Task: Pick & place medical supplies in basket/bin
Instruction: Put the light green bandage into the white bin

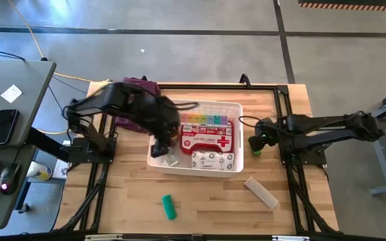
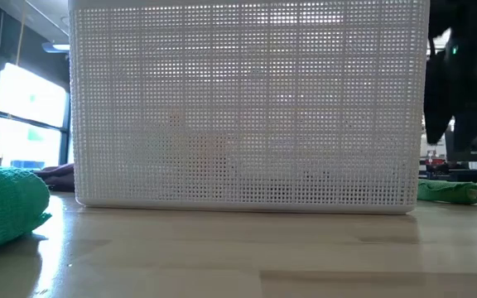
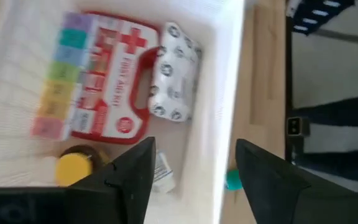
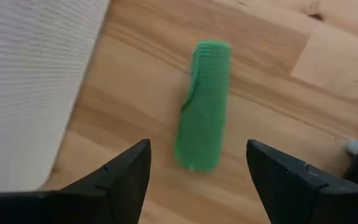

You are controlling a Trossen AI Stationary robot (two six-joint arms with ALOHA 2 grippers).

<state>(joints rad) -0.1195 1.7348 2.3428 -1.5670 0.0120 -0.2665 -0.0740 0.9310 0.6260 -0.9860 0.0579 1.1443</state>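
The white slotted basket (image 1: 236, 110) stands mid-table. Inside it lie the rainbow pill organizer (image 3: 58, 74), the red first-aid pouch (image 3: 107, 84), a white printed packet (image 3: 176, 71), an amber bottle with a yellow cap (image 3: 74, 168) and a small clear bottle with a white label (image 3: 163, 174). My left gripper (image 1: 161, 150) (image 3: 191, 180) hovers open over the basket's left end. My right gripper (image 1: 256, 142) (image 4: 197, 186) is open just above a green roll (image 4: 204, 106) lying on the table right of the basket. A second green roll (image 1: 169, 206) lies on the table near the front edge.
A beige wrapped bar (image 1: 261, 192) lies on the table near the front right. The purple cloth (image 1: 139, 86) sits behind the basket's left corner. The basket wall (image 4: 30, 93) stands close beside the right gripper. A desk with a phone and mouse (image 1: 5, 124) stands left of the table.
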